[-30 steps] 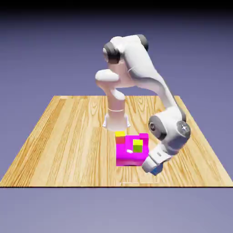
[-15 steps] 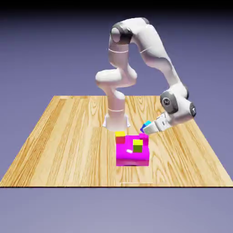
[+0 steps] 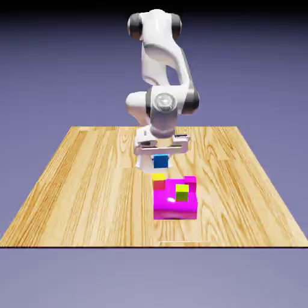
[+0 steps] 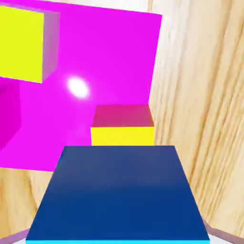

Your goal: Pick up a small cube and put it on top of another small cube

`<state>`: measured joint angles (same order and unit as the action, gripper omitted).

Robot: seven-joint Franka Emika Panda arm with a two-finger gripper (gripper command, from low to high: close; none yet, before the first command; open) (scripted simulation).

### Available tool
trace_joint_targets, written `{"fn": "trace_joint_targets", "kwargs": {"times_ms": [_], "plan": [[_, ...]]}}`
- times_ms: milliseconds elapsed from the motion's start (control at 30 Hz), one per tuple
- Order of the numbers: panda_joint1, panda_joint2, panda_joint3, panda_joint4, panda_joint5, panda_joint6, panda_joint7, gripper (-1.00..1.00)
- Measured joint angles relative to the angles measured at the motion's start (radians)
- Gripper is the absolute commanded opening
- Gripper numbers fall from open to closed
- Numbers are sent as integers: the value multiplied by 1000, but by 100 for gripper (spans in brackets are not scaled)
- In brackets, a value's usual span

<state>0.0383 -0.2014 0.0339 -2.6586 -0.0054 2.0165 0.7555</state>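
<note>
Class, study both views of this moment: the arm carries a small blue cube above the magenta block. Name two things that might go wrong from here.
1. The small cube hangs in the gripper above the table; a weak grip might drop it.
2. The yellow-and-red cube on the magenta block offers a small top; a slightly offset release may let it slide off.

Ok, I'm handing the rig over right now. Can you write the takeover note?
Pincer: shut on the small cube, held in the air above the block.
Yellow-and-red cube: on the big magenta block, almost directly under the held cube.
Yellow-and-green cube: also on the block.
Done: pickup.
Left: line up, lower it onto a small cube, probably the yellow-and-red one, release.
</note>
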Motion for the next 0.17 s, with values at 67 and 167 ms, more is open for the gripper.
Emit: {"fn": "trace_joint_targets", "kwargs": {"times_ms": [67,167], "plan": [[0,30,0,-44,-1,74,1,100],[0,13,0,-19,-4,31,2,100]]}}
